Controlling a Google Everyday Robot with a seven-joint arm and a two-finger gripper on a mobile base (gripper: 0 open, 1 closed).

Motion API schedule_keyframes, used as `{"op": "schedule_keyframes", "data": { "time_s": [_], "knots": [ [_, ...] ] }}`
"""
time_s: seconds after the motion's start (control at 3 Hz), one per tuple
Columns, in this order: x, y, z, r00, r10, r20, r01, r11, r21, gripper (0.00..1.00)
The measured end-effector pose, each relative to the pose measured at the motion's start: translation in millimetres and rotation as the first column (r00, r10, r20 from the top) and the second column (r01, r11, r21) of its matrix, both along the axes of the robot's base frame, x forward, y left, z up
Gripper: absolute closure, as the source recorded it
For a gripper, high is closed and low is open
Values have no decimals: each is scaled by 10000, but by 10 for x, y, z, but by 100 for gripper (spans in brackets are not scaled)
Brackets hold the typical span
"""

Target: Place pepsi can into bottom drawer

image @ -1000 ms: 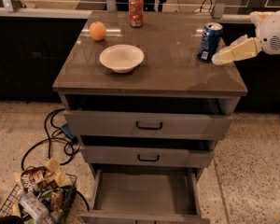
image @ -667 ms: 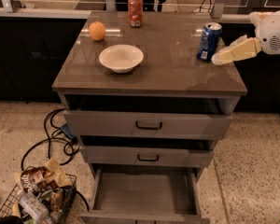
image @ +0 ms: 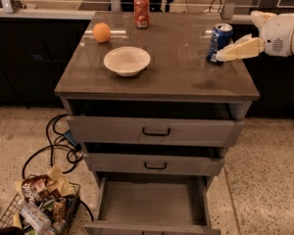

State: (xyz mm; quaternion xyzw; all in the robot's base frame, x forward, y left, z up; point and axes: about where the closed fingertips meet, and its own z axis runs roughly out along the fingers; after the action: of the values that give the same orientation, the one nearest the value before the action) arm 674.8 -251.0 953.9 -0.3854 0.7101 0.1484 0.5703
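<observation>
The blue pepsi can [image: 218, 40] stands upright near the right edge of the cabinet top [image: 176, 77]. My gripper [image: 233, 42] reaches in from the right at the can's height and is open. Its near cream finger [image: 239, 50] lies along the can's front right side, with the tip at the can's base. The far finger shows only as a stub by the white wrist [image: 279, 33]. The can is not lifted. The bottom drawer [image: 152, 199] is pulled out at the foot of the cabinet, and its grey inside holds nothing.
A white bowl [image: 127, 60], an orange [image: 101, 32] and a red-orange soda can [image: 141, 11] stand on the cabinet top. The two upper drawers [image: 156, 131] are slightly out. Black cables [image: 54, 146] and a wire basket of snacks [image: 39, 207] lie on the floor at left.
</observation>
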Motion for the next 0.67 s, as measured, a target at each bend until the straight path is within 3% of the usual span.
{"op": "schedule_keyframes", "data": {
  "time_s": [0.33,0.67],
  "knots": [
    [250,55,31,9984,431,370,-450,9976,519,0],
    [450,-29,-18,9987,254,437,-288,9964,801,0]
  ]
}}
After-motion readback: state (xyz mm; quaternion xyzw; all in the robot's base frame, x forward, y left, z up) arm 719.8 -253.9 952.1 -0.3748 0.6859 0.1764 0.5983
